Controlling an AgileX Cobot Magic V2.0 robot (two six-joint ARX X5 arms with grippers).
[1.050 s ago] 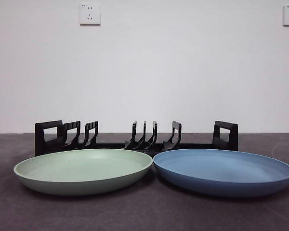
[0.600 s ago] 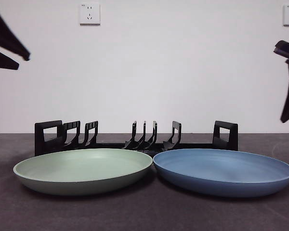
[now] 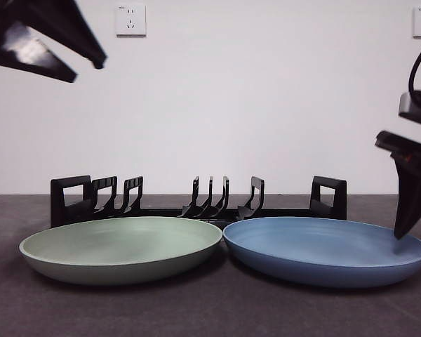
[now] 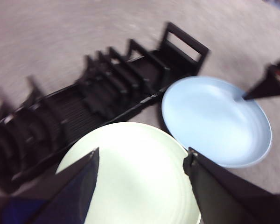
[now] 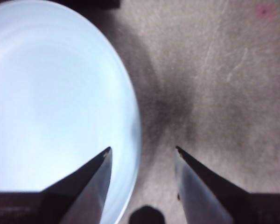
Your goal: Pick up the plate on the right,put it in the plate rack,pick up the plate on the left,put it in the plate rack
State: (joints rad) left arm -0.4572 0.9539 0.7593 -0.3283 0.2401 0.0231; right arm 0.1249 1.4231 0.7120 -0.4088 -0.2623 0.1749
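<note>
Front view, plates: A pale green plate (image 3: pixel 121 249) lies flat on the dark table (image 3: pixel 210 312), and a blue plate (image 3: pixel 326 250) lies flat beside it, their rims meeting or nearly so at the middle.
Front view, rack: The plate rack (image 3: pixel 198 200) stands just behind both plates, its slots bare, so no plate is stored yet.
Front view, arms: One dark gripper hangs high at a top corner above the green plate's side. Another reaches down at the opposite edge, its tip just over the blue plate's outer rim.
Left wrist view, gripper: The left gripper (image 4: pixel 142 161) hangs well above the green plate (image 4: pixel 130 179), jaws spread wide and holding nothing. It is moving in toward the middle, though the task takes the other plate first.
Left wrist view, surroundings: The blue plate (image 4: pixel 217 120) sits next to the green one with the rack (image 4: pixel 88 100) along their far side. This picture is blurred.
Right wrist view, gripper: The right gripper (image 5: pixel 142 151) has its jaws parted, with nothing between them but the rim.
Right wrist view, plate: One jaw sits over the inside of the blue plate (image 5: pixel 56 107) and the other over bare table (image 5: pixel 214 79), so the rim runs between them. That straddle looks like the setup for pinching the plate by its edge.
</note>
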